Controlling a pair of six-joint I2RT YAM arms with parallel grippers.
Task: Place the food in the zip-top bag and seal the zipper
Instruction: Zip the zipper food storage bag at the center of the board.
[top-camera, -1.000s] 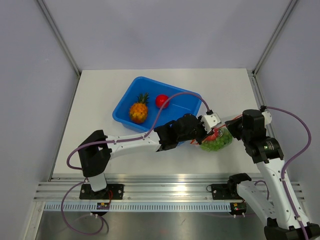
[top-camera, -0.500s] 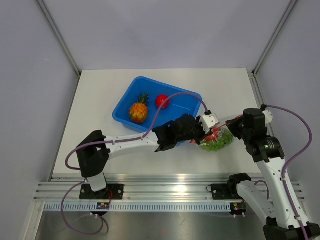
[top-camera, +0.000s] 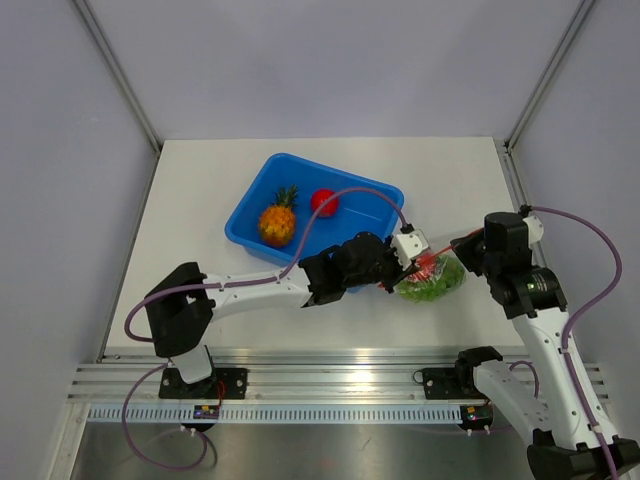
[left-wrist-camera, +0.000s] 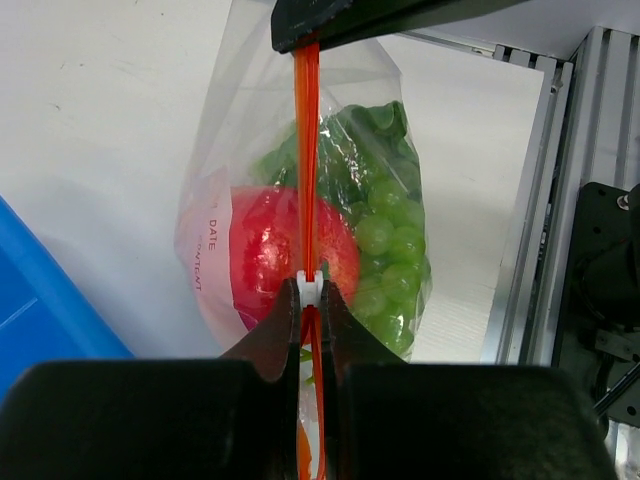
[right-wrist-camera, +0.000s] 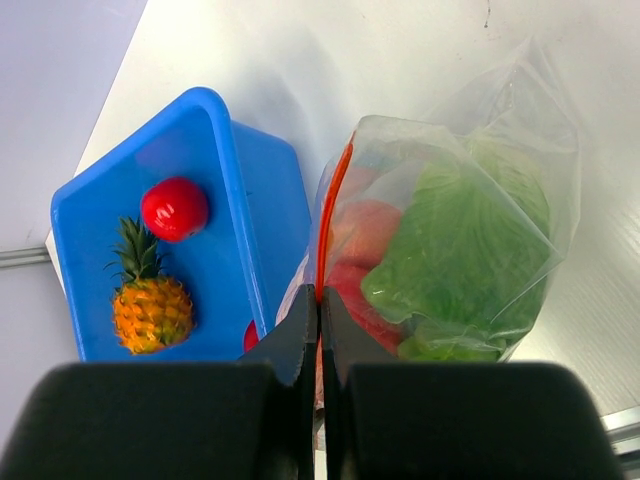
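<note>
The clear zip-top bag (top-camera: 432, 281) lies right of the blue tub, holding a green cabbage (right-wrist-camera: 470, 230), a red fruit (left-wrist-camera: 265, 250) and a pink peach (right-wrist-camera: 372, 222). Its orange-red zipper (left-wrist-camera: 307, 150) is stretched taut between both grippers. My left gripper (left-wrist-camera: 311, 298) is shut on the strip at a small white slider (left-wrist-camera: 311, 288). My right gripper (right-wrist-camera: 319, 298) is shut on the strip's other end; from above it sits at the bag's far right corner (top-camera: 458, 245). A pineapple (top-camera: 277, 223) and a round red fruit (top-camera: 323, 202) lie in the tub.
The blue tub (top-camera: 243, 236) stands mid-table, its near right wall (right-wrist-camera: 228, 190) close beside the bag. A metal rail (left-wrist-camera: 545, 200) runs along the table's near edge just past the bag. Grey walls enclose the table on three sides.
My left gripper has slid a little to the left along the zipper, away from the right gripper. The right arm and the bag have barely moved.
</note>
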